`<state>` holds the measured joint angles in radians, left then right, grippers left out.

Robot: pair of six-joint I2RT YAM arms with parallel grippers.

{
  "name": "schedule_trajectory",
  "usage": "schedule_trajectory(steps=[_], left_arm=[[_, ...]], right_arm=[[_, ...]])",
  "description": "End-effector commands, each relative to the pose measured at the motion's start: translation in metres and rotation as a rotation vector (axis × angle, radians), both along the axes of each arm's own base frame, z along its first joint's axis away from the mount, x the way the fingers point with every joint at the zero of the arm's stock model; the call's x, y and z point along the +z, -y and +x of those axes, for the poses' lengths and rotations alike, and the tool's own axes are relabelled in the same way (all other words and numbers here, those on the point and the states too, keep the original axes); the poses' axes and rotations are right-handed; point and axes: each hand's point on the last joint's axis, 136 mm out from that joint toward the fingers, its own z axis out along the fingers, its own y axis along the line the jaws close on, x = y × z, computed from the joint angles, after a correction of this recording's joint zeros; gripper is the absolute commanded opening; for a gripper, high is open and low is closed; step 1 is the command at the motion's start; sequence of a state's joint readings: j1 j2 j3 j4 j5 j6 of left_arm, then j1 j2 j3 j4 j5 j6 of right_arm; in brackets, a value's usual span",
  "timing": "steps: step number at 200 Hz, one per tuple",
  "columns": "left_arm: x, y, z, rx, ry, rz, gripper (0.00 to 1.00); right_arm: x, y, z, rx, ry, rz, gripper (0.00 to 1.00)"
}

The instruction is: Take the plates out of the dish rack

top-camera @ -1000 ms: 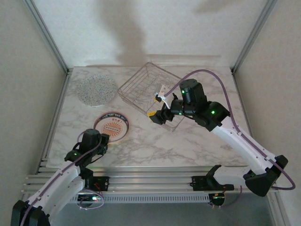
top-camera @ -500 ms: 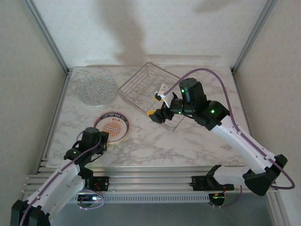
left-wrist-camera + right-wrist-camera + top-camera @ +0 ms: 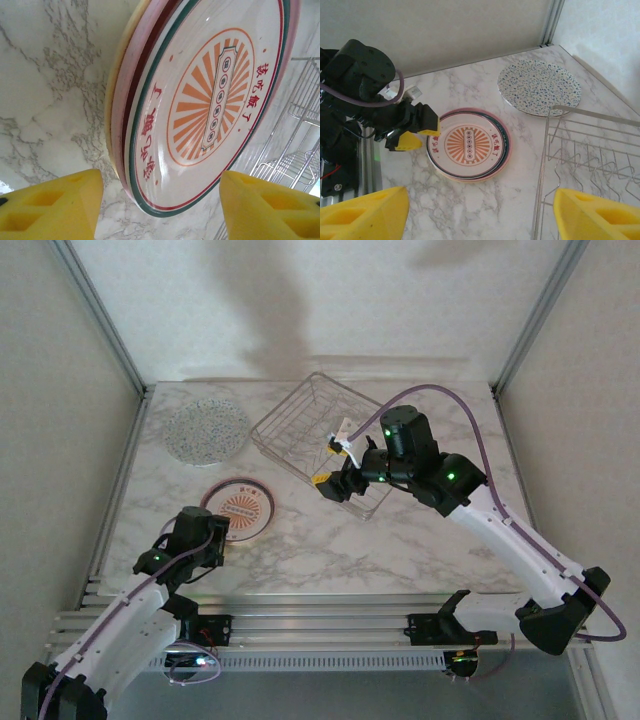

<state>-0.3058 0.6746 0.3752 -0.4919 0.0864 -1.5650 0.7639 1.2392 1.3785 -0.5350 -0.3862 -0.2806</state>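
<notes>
Sunburst plate (image 3: pixel 240 508) stacked flat for stability, 8 o'clock of rack (image 3: pixel 300 425); left hand (image 3: pixel 160 177) parted, empty, clear of rim; right hand (image 3: pixel 477 200) wide, empty.

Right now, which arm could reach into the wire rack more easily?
Right, likely: the right gripper hangs open over the near side of the dish rack, while the left gripper sits by the stacked plates.
</notes>
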Motion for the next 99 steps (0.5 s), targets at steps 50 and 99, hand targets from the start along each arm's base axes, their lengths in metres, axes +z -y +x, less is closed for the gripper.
schedule_trajectory(steps=[50, 99], left_arm=[[0.117, -0.04, 0.04, -0.009, 0.158, 0.33, 0.99], [0.179, -0.092, 0.086, -0.101, 0.208, 0.681, 0.99]], right_arm=[[0.066, 0.045, 0.054, -0.416, 0.226, 0.098, 0.82], [0.008, 0.244, 0.107, -1.328, 0.018, 0.018, 0.99]])
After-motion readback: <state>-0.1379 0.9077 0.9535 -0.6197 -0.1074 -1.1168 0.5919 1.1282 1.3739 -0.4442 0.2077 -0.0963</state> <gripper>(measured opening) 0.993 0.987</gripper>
